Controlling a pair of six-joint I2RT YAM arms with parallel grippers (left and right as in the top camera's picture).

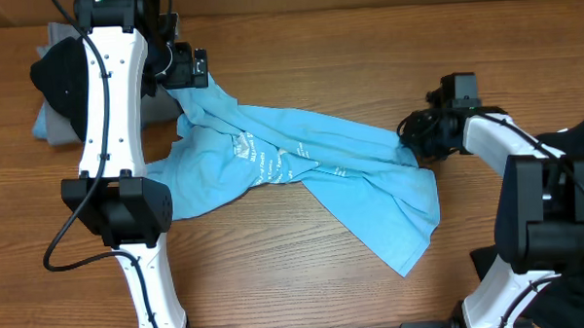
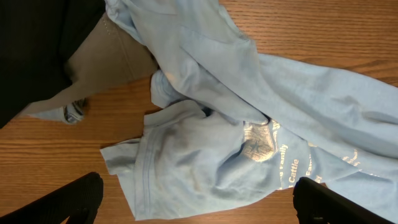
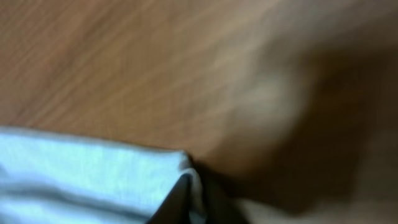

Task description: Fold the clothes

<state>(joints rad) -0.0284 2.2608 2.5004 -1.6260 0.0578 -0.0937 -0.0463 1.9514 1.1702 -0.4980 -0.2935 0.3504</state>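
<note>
The light blue T-shirt [image 1: 302, 159] lies rumpled across the middle of the table [image 1: 277, 281], drawn into a loose diagonal band from the upper left toward the right gripper [image 1: 411, 140]. That pull probably explains its shape: the cloth narrows and bunches where it meets the right jaws. The blurred right wrist view shows a pale folded edge caught between two dark fingertips, so the jaws look closed on the shirt's edge. It reads as a hold meant to drag or spread the garment flat before any fold.

The left gripper [image 2: 196, 202] hangs above the shirt's other end with its jaws spread wide and holding nothing. I judge it is poised to take a second corner.

The fabric is thin, soft knit that creases and laps over itself. A ribbed band [image 2: 146, 168] shows at one edge, and the white lettering [image 2: 283, 165] is partly buckled by folds. One flap fans out toward the table's near side.

Other clothes sit at the far left — a black garment [image 2: 37, 50] over a duller tan-grey one [image 2: 106, 62], both limp and just beside the shirt.
</note>
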